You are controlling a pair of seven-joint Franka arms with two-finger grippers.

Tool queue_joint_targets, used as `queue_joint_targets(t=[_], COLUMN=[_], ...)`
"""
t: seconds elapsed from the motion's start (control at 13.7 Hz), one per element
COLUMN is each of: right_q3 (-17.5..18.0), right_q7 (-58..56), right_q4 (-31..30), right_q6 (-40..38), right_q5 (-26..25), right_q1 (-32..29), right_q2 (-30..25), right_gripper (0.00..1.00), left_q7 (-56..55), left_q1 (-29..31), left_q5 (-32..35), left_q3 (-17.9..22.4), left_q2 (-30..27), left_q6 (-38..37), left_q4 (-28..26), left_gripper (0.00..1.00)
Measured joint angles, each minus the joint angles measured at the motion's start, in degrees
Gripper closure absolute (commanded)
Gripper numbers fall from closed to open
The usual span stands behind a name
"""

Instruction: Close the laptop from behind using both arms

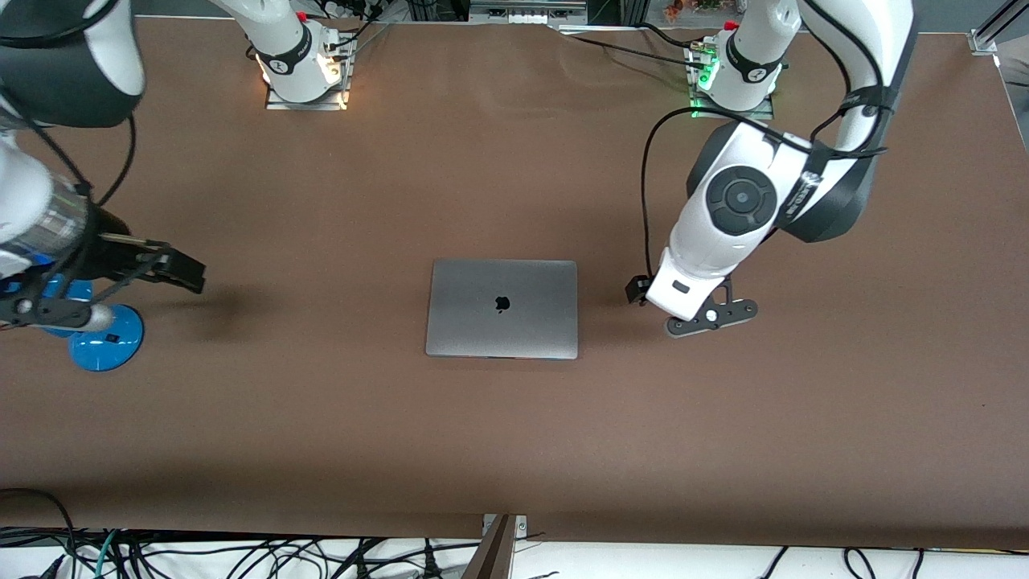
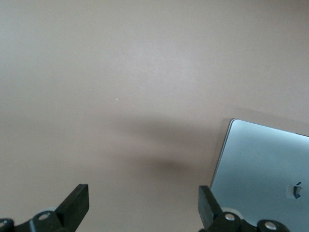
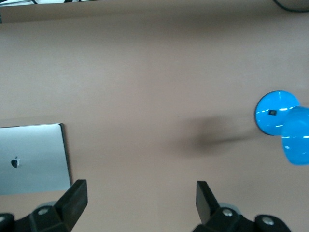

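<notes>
The silver-grey laptop (image 1: pixel 530 318) lies shut and flat at the middle of the brown table (image 1: pixel 514 450), apple logo up. The lid also shows in the left wrist view (image 2: pixel 260 164) and the right wrist view (image 3: pixel 34 157). My left gripper (image 1: pixel 641 291) hangs over bare table beside the laptop, toward the left arm's end. Its fingers (image 2: pixel 77 205) are open with nothing between them. My right gripper (image 1: pixel 183 272) is over bare table toward the right arm's end, well apart from the laptop. Its fingers (image 3: pixel 76 197) are open and empty too.
A blue lamp with a round base (image 1: pixel 106 338) stands near the right arm's end of the table, close under the right arm; its base (image 3: pixel 276 112) shows in the right wrist view. Black cables hang from both arms. The two arm bases stand along the table's back edge.
</notes>
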Motion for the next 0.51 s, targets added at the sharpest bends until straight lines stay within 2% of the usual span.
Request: queue_joint_targets(t=[0.22,0.51], right_q3=[2.3,3.3], right_q7=[-3.9,-4.9], right_q4=[-0.1,-2.8], right_q6=[-0.2,-0.3], right_q5=[0.0,0.0], right_q1=[-5.3,-8.2], right_q2=[-1.3,-3.6], right_gripper=[0.0,0.0], left_q7=[4.2,12.6], left_q1=[3.4,9.4], left_q5=[0.0,0.0], left_q3=[0.0,0.0], left_q2=[-3.5,-8.9], left_q6=[-2.7,-6.7], left_q4=[0.0,0.0], left_gripper=[0.0,0.0])
